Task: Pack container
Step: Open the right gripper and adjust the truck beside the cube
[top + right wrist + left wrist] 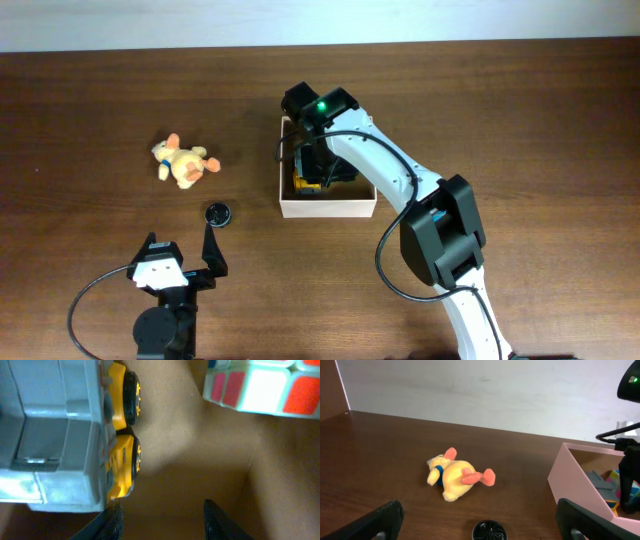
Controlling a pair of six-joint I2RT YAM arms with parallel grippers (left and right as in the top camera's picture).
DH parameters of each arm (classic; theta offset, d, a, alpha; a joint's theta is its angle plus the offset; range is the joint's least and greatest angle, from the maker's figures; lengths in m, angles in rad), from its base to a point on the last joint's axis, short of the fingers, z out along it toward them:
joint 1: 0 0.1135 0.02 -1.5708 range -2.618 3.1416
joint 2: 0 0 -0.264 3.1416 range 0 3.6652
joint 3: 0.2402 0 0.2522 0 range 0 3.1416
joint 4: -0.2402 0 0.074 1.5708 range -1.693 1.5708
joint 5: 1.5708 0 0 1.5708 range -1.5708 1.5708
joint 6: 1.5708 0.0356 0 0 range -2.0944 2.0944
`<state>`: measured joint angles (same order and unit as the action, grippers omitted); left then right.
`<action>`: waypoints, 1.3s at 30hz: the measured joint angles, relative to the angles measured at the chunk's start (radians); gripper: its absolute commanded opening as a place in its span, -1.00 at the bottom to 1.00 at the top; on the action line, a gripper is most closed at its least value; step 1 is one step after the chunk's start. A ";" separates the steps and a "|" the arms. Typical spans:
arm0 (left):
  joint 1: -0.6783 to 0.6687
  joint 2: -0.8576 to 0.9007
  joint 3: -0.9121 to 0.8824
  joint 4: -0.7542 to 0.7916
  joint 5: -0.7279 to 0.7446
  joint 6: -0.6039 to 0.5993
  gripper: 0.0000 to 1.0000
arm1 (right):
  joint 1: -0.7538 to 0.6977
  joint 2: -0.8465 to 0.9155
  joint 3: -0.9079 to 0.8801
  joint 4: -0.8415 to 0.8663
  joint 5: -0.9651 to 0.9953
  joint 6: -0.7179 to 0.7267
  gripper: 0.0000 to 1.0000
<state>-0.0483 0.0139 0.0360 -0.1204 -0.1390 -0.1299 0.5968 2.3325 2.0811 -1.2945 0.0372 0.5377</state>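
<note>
Right claw, apart and empty in the box, may snag the truck beside it on lifting.

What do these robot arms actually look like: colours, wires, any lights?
The right arm has white rounded links between chunky black joint housings, a thin black cable looping beside it, and a green light near the wrist. The left arm is black with a white block on top. The left gripper and right gripper both have slim black fingers.
</note>
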 measured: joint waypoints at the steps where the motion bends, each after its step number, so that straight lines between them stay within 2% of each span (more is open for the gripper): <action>1: 0.000 0.000 0.000 0.000 0.000 0.000 0.99 | 0.000 0.000 -0.004 0.010 0.000 0.000 -0.07; 11: 0.000 0.000 0.000 0.000 0.000 0.000 0.99 | 0.000 0.000 -0.007 0.095 0.000 0.000 -0.07; 26: 0.000 0.000 0.000 0.000 0.000 0.000 0.99 | -0.013 0.000 -0.007 0.090 0.076 -0.002 -0.07; 39: 0.000 0.000 0.000 0.000 0.000 0.000 0.99 | -0.071 0.000 -0.007 0.167 0.108 -0.046 -0.07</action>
<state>-0.0483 0.0139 0.0360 -0.1204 -0.1390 -0.1299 0.5259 2.3329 2.0743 -1.1275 0.1455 0.4919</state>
